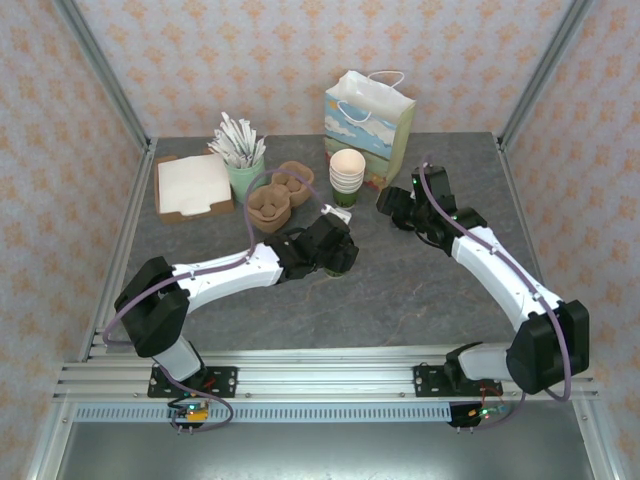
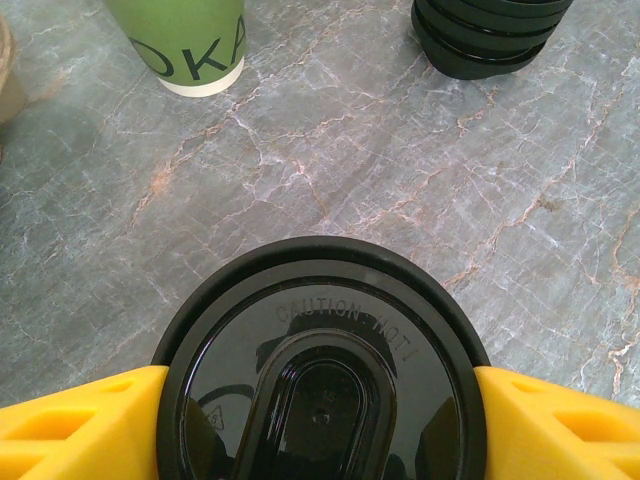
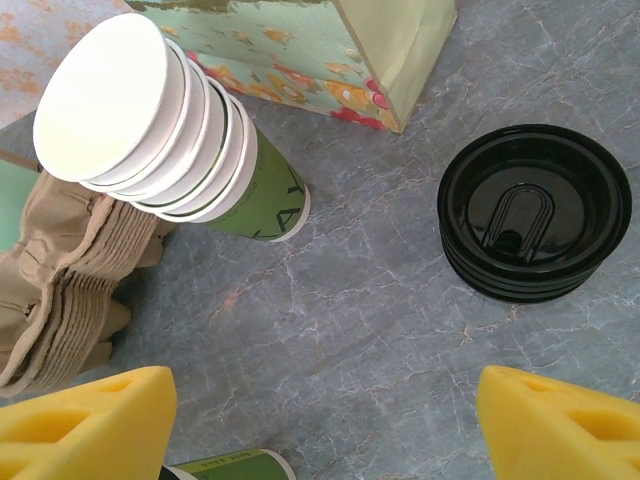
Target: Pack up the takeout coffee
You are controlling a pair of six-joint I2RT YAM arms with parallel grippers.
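Observation:
The takeout coffee (image 2: 320, 350) sits under my left wrist, its round black lid marked "CAUTION: HOT!" showing between the two yellow fingers. My left gripper (image 2: 320, 400) is part open at lid height. From above, that gripper (image 1: 335, 250) covers the cup at the table's middle, with a sliver of the takeout coffee's green band (image 1: 337, 270) showing under it. The cup's green side (image 3: 225, 465) also shows at the bottom of the right wrist view. My right gripper (image 3: 325, 420) hangs open over bare table, and from above it (image 1: 390, 205) is just right of the stacked cups.
A flowered paper bag (image 1: 370, 120) stands open at the back. In front of it are a stack of lidless cups (image 1: 347, 170) and a pile of black lids (image 3: 535, 210). Brown cup carriers (image 1: 275, 200), a cup of sachets (image 1: 243, 160) and a napkin box (image 1: 193, 185) are at the back left.

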